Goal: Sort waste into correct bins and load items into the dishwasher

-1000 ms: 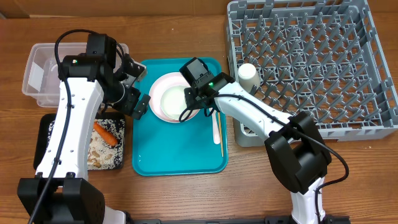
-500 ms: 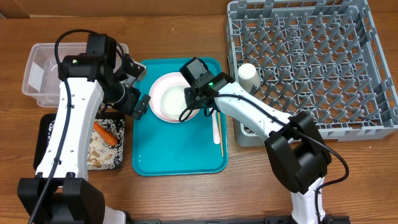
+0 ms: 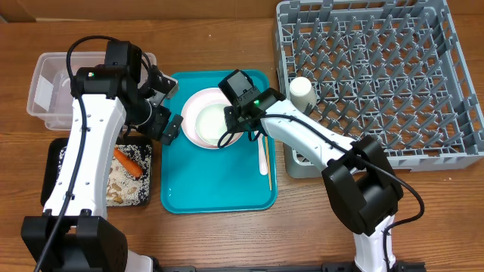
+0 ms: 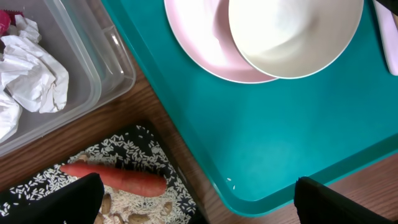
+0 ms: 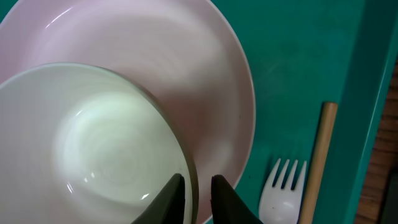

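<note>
A small white bowl [image 5: 99,149] sits on the round pale-pink plate [image 5: 186,74], left of centre in the overhead view, in the upper part of the teal tray [image 3: 219,185]. Just right of the plate on the tray lie a white fork [image 5: 283,193] and a thin wooden stick [image 5: 317,162]. The tray rests on a brown wooden table [image 3: 227,242]. At the upper left is a clear tub [image 3: 45,113] holding crumpled napkins [image 4: 34,68]. Below it is a black tray [image 3: 57,162] with rice [image 4: 124,149] and a carrot [image 4: 115,179]. The grey dish rack [image 3: 378,75] fills the upper right, with a white cup [image 3: 302,92] at its left edge. The right gripper [image 5: 198,199] has its fingers [image 5: 168,199] nearly together, around the bowl's rim but not yet pinching it. The left gripper [image 4: 205,199] hovers over the teal tray's left edge, its fingers [image 4: 74,199] spread wide and holding nothing.
</note>
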Controlling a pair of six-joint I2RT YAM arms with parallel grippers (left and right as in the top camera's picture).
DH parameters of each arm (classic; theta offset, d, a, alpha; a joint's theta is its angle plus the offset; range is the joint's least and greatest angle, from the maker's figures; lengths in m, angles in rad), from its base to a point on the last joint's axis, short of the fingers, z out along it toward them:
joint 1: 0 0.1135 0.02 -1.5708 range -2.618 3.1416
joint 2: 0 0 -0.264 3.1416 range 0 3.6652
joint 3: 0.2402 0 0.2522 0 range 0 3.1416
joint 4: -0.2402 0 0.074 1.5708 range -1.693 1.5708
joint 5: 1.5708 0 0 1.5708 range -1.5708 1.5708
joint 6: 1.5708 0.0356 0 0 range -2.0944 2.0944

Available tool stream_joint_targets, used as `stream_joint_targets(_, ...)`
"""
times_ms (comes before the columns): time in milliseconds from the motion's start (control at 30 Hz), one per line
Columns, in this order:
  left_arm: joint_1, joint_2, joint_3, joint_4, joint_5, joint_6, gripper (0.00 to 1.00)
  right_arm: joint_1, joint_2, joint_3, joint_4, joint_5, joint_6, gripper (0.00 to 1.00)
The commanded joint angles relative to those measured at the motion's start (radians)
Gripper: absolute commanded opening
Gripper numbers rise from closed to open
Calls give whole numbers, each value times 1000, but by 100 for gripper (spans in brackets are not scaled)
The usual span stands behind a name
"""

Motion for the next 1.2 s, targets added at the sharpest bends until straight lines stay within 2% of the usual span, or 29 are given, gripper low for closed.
stream_joint_targets(0, 5, -12, 13, 1, -3, 0, 100, -1, -34, 31, 5, 7, -3, 14)
stream_joint_targets(1167, 5, -12, 13, 1, -3, 0, 100, -2, -61, 31, 6, 7, -34, 15)
